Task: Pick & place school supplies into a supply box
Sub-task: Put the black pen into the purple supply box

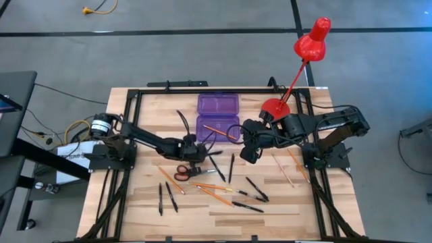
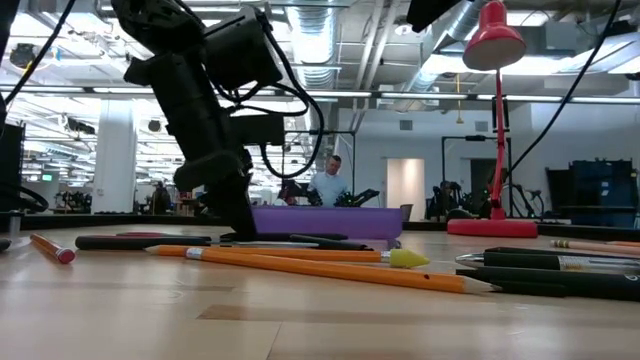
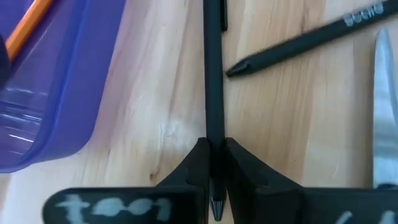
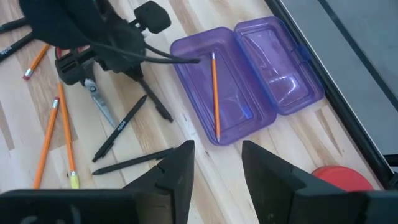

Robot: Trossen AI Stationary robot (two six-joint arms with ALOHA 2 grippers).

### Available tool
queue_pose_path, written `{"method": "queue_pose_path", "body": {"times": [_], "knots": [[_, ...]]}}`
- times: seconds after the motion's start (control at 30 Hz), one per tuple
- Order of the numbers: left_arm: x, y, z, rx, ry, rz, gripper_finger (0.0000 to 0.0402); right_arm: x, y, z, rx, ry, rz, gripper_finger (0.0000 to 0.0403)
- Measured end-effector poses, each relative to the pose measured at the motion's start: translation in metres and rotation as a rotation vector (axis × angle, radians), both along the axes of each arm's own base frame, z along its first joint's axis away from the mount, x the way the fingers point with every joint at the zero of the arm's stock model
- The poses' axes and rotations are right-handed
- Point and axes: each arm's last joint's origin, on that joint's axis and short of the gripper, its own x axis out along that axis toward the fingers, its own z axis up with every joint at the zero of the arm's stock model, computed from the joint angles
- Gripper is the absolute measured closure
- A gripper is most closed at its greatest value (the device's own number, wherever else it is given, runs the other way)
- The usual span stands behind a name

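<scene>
The purple supply box (image 1: 217,116) lies open at the table's far middle, with one orange pencil (image 4: 214,93) in its tray. My left gripper (image 3: 214,149) stands just near of the box, shut on a black pen (image 3: 213,74). Red-handled scissors (image 1: 183,172) lie beside it. More black pens (image 1: 248,197) and orange pencils (image 1: 212,192) lie scattered across the near half of the table. My right gripper (image 4: 216,165) hangs open above the table to the right of the box, holding nothing. My left gripper pinches the black pen between its two fingers close to its pointed end (image 3: 214,140); the tip (image 3: 216,206) sticks out behind the fingers. The fingers (image 2: 238,218) slant down from above. The pen's long part runs on to the right, alongside the box, low along the wood.
A red desk lamp stands with its base (image 1: 273,108) at the box's right and its head (image 1: 312,42) beyond the far edge. Another black pen (image 3: 298,43) and a scissors blade (image 3: 382,112) lie close to the held pen. Black frame rails (image 1: 121,155) line the table's sides.
</scene>
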Motion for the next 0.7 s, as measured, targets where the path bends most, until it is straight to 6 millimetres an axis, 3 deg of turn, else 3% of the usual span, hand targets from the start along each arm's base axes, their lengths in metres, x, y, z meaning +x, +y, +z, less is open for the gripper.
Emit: {"method": "queue_pose_path", "body": {"times": [0.3,0.7], "knots": [[0.003,-0.006,0.018,0.079,0.148,-0.128,0.0393,0.000,0.000,0.000,0.000,0.000,0.000,0.0274],[0.024,-0.009,0.056,0.121,0.087,-0.170,0.0395,0.000,0.001,0.000,0.000,0.000,0.002,0.0274]]}}
